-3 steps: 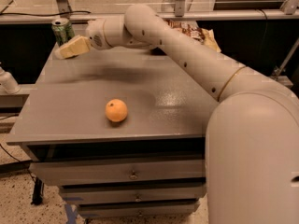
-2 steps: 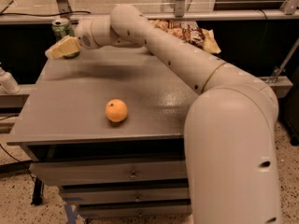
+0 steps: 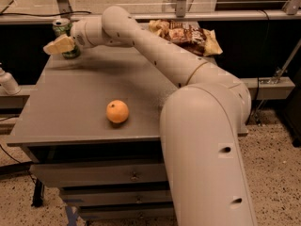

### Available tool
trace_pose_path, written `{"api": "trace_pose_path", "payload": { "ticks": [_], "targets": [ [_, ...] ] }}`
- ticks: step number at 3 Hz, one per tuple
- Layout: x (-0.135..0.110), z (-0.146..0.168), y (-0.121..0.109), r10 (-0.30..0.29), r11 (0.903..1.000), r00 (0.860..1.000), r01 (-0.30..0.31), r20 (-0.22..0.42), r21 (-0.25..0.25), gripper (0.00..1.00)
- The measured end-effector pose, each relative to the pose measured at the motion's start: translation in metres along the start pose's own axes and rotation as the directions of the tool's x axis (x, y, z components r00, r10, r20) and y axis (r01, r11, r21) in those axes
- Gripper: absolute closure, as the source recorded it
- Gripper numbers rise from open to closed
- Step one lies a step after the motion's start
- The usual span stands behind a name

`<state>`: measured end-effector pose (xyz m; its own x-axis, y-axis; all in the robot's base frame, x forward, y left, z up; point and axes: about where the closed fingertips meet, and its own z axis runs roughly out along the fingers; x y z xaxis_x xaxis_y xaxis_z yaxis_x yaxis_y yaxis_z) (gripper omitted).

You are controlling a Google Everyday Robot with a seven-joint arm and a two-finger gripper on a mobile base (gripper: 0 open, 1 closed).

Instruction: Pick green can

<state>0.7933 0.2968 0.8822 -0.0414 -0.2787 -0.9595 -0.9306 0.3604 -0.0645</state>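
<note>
The green can (image 3: 60,27) stands at the far left corner of the grey table (image 3: 84,84); its silver top shows above the gripper and a bit of its green base below it. My gripper (image 3: 59,45), cream coloured, is right at the can and covers its middle from the camera's side. The arm reaches in from the lower right across the table. I cannot tell whether the gripper touches the can.
An orange fruit (image 3: 117,111) lies near the table's front edge. A brown chip bag (image 3: 186,34) lies at the far right of the table. A white object (image 3: 7,83) sticks in at the left. Drawers (image 3: 103,175) sit under the tabletop.
The arm has swung further left and the gripper has moved from beside the can to in front of it. The orange has not moved.
</note>
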Motion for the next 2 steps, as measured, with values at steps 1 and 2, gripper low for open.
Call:
{"api": "trace_pose_path", "payload": {
  "ticks": [1, 2],
  "targets": [
    [0.0103, 0.0078, -0.0050, 0.023, 0.9997, 1.000, -0.023, 0.000, 0.007, 0.38],
    [0.0184, 0.0084, -0.0073, 0.037, 0.9993, 0.999, -0.037, -0.004, 0.011, 0.61]
  ]
}}
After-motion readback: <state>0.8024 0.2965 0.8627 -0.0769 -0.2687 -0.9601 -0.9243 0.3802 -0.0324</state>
